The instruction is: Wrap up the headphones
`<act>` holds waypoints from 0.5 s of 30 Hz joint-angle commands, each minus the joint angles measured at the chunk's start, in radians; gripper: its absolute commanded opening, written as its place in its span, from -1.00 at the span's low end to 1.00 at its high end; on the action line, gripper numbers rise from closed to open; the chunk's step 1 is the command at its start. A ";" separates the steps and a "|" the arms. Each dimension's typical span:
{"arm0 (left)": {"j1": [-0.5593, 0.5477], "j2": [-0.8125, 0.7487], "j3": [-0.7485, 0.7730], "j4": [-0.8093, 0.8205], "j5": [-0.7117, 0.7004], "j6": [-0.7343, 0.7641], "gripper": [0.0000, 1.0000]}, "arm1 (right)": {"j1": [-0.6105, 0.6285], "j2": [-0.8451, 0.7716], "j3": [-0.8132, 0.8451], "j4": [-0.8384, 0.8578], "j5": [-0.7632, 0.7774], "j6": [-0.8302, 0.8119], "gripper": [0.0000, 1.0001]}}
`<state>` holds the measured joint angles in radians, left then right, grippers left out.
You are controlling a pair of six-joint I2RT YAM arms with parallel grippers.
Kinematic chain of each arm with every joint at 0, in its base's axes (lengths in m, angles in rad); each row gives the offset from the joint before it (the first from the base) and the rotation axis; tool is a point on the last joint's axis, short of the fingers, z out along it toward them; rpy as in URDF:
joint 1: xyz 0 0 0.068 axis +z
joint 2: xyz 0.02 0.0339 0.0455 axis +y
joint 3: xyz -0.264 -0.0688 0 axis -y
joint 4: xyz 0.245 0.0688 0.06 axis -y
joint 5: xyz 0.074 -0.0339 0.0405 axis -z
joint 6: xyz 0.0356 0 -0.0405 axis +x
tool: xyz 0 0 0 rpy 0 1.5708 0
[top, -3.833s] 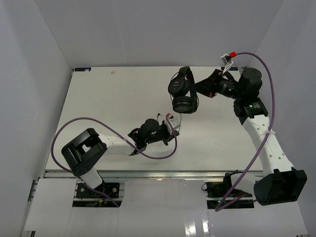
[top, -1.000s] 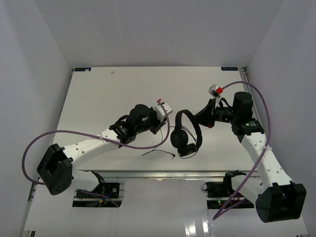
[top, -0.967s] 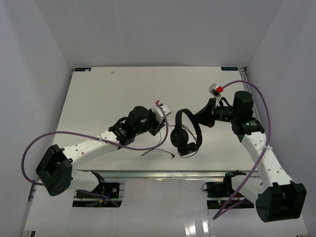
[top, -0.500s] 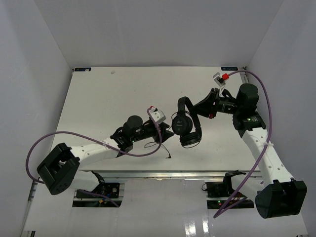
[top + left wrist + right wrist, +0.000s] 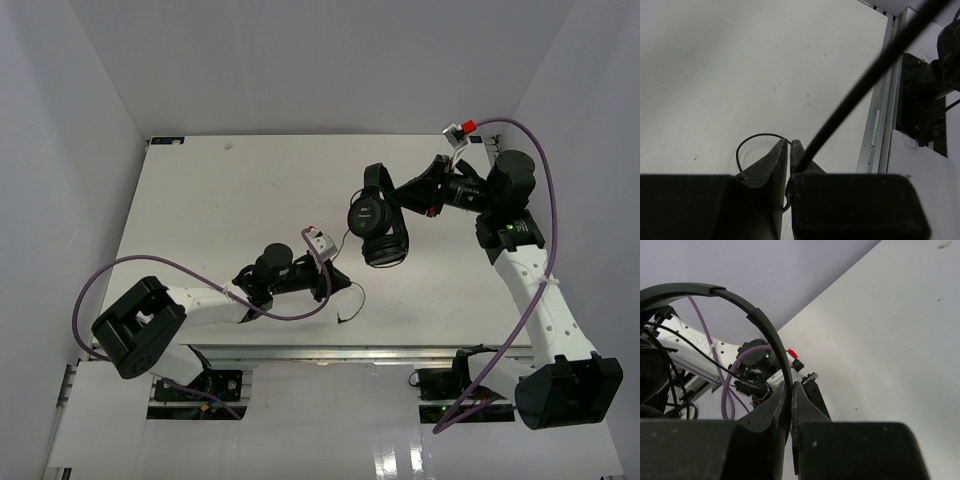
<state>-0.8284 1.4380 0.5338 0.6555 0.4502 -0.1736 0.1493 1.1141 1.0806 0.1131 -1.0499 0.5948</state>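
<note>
The black headphones (image 5: 378,216) hang in the air above the table's right middle. My right gripper (image 5: 399,194) is shut on their thin headband (image 5: 758,320), jaws pinched on it in the right wrist view (image 5: 791,390); an earcup (image 5: 650,371) shows at the left edge. My left gripper (image 5: 335,279) is low over the table near the front edge, shut on the thin black cable (image 5: 760,134). The cable runs up from the jaws (image 5: 789,146) toward the headphones, and its loose end loops on the table (image 5: 341,317).
The white table (image 5: 220,200) is walled at the back and both sides. The metal front rail (image 5: 875,135) lies on the near side of my left gripper. Thick purple robot cables (image 5: 185,270) arc over both arms.
My right gripper has carried the headphones slightly toward the front. My left gripper has drawn back toward the near edge, keeping hold of the cable.
</note>
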 commanded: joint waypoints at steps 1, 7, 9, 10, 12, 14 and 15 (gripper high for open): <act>0.002 0.048 0.011 0.055 0.024 -0.033 -0.67 | -0.013 0.008 0.043 0.032 0.072 0.134 -0.85; -0.027 0.112 0.049 0.093 -0.016 -0.068 -0.76 | -0.025 0.029 0.066 -0.063 0.218 0.151 -0.85; -0.040 0.113 0.046 0.103 -0.032 -0.072 -0.77 | -0.027 0.032 0.074 -0.090 0.263 0.136 -0.85; -0.044 0.110 0.043 0.109 -0.043 -0.074 -0.78 | -0.028 0.032 0.075 -0.104 0.299 0.132 -0.85; -0.053 0.102 0.033 0.116 -0.061 -0.077 -0.81 | -0.028 0.030 0.075 -0.135 0.366 0.128 -0.85; -0.064 0.093 0.025 0.115 -0.076 -0.078 -0.86 | -0.028 0.032 0.082 -0.185 0.450 0.125 -0.85; -0.067 0.093 0.022 0.115 -0.083 -0.079 -0.86 | -0.028 0.036 0.089 -0.211 0.492 0.125 -0.85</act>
<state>-0.8780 1.5647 0.5495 0.7324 0.4058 -0.2381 0.1250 1.1542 1.1002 -0.0156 -0.7469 0.7002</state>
